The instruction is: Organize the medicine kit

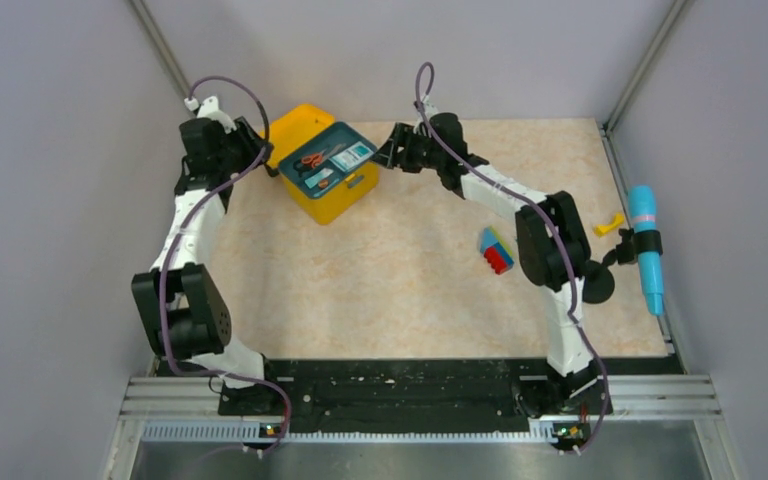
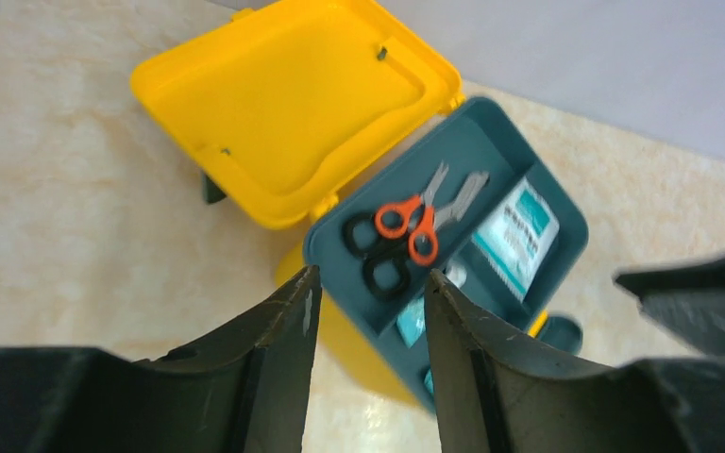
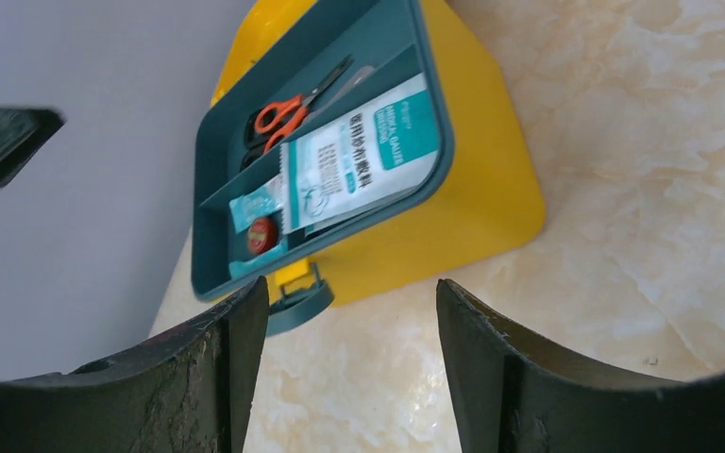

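The yellow medicine kit (image 1: pixel 345 200) stands at the back left of the table with its lid (image 1: pixel 300 122) swung open behind it. A dark teal tray (image 1: pixel 332 157) sits in its top, holding orange and black scissors (image 2: pixel 406 226), a white and teal gauze packet (image 2: pixel 517 236) and a small red-capped item (image 3: pixel 261 234). My left gripper (image 1: pixel 265 150) is open and empty just left of the kit, above the tray's near corner in the left wrist view (image 2: pixel 370 278). My right gripper (image 1: pixel 388 152) is open and empty just right of the kit, near the teal latch (image 3: pixel 297 300).
A small stack of coloured blocks (image 1: pixel 496 250) lies right of centre beside the right arm. A light blue cylinder (image 1: pixel 646 250), a small yellow piece (image 1: pixel 610 224) and a black round object (image 1: pixel 596 283) sit at the table's right edge. Grey walls close in on three sides.
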